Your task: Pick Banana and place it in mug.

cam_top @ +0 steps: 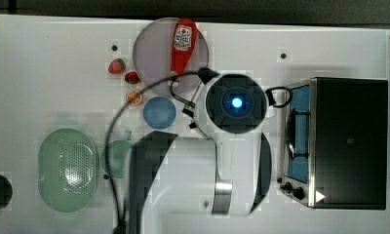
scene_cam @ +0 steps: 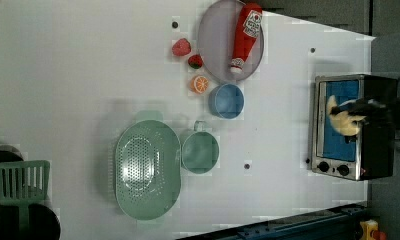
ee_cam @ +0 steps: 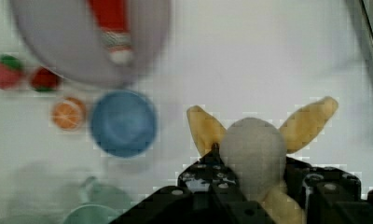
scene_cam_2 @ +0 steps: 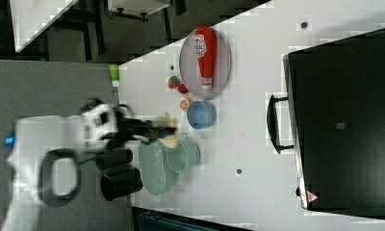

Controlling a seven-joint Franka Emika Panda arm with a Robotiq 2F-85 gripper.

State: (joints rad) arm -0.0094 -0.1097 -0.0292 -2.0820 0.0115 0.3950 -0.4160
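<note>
Half done, I'd say; the pick part is finished and the drop is what's left. Starting big: the white table [scene_cam: 78, 75] carries everything, with the toaster oven [scene_cam: 350, 127] off at the left view's right; then the green perforated colander [scene_cam: 147, 169], the grey plate [scene_cam: 215, 42] with the ketchup bottle [scene_cam: 245, 35] lying across it, the blue bowl [scene_cam: 227, 100], and the mug [scene_cam: 200, 152], which sits just beside the colander and looks empty in the left view.

The arm is up off the table, and the claw [ee_cam: 254, 191] is pinching the banana [ee_cam: 253, 154]; in the wrist view it's a peeled toy one, pale core in the middle with yellow peel flaps sticking out either side, squeezed between the black fingers [ee_cam: 208, 179]. So the banana is in the air, not touching anything but the claw.

In the right view the banana [scene_cam_2: 169, 130] appears close to the mug [scene_cam_2: 183, 153], maybe right over its rim, but that's blurry and the angle is odd, so I wouldn't swear to how well it's lined up; in the left view it shows in front of the oven, which is just the camera angle I reckon.

Still to do, as I read it: line up over the mug, come down, let go; little stuff like the strawberries [scene_cam: 182, 47] and orange slice [scene_cam: 199, 84] is out of the way.
</note>
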